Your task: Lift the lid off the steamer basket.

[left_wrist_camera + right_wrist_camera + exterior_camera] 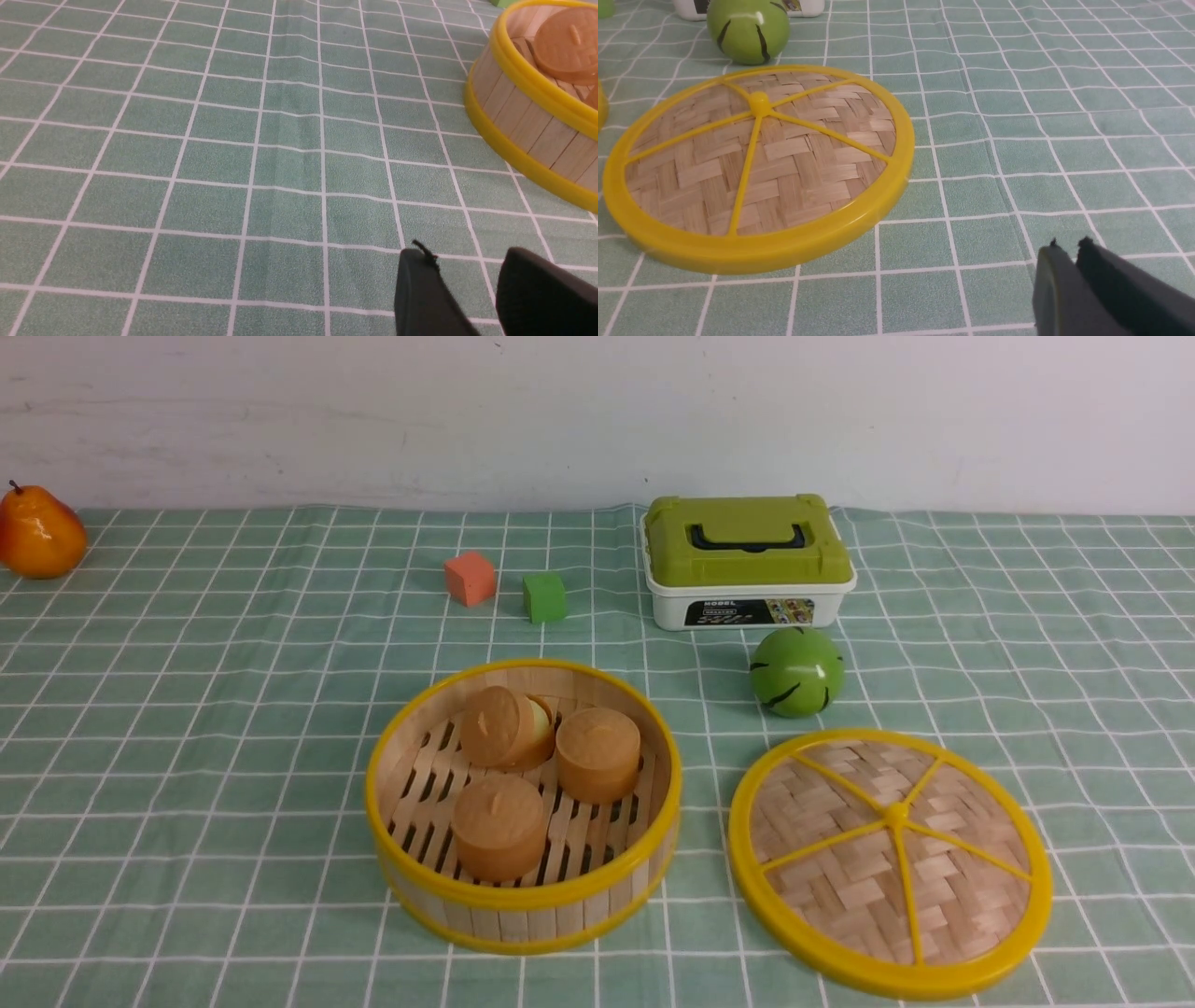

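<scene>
The tabletop (233, 784) is covered by a green cloth with a white grid, spread across the frame below a pale wall (560, 420). The large round lid of woven tan bamboo (840, 887), with a yellow plastic rim and five yellow spokes joined at a central knob, is laid flat at the lower right of the frame, knob up, apart from the steamer basket. The round steamer basket (527, 896), with pale wooden slat walls and yellow rims, is set upright, uncovered, at the lower centre. A white box with an olive-green lid and black handle (752, 551) is placed at the upper right of centre

In the left wrist view, the left gripper (462, 254) is seen open, its fingers apart with nothing held between them. In the right wrist view, the fingers of the right gripper (1066, 247) are seen close together with nothing visibly held; it is closed. Both are positioned above the cloth

A glossy orange pear (42, 532) is seen at the upper left edge. A green ball with black streaks (796, 672) is placed between box and lid. Three round brown pieces (499, 831) are contained in the basket, the upper-left one tilted open over something pale. An orange-red cube (470, 579) and a green block (544, 597) are set side by side, apart, behind the basket
</scene>
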Robot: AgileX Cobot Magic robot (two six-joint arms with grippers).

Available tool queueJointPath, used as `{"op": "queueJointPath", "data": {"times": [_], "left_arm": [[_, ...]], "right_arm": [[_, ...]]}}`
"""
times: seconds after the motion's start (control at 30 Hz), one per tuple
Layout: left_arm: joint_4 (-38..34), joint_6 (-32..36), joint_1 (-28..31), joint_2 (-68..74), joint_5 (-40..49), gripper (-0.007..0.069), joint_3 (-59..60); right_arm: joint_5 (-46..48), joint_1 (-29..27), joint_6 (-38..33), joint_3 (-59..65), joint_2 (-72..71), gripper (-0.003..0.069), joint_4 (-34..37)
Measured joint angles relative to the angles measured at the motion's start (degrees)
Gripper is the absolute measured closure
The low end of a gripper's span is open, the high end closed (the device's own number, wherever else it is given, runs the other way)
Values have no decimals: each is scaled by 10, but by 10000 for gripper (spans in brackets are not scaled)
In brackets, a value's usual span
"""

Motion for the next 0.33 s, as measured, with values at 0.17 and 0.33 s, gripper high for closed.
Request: {"op": "queueJointPath", "data": {"times": [0.17,0.33], "left_arm": [[0,0,0,0,0,386,0],[0,0,0,0,0,386,0]], "right_arm": [[0,0,0,0,0,620,0],[0,0,0,0,0,614,0]]}}
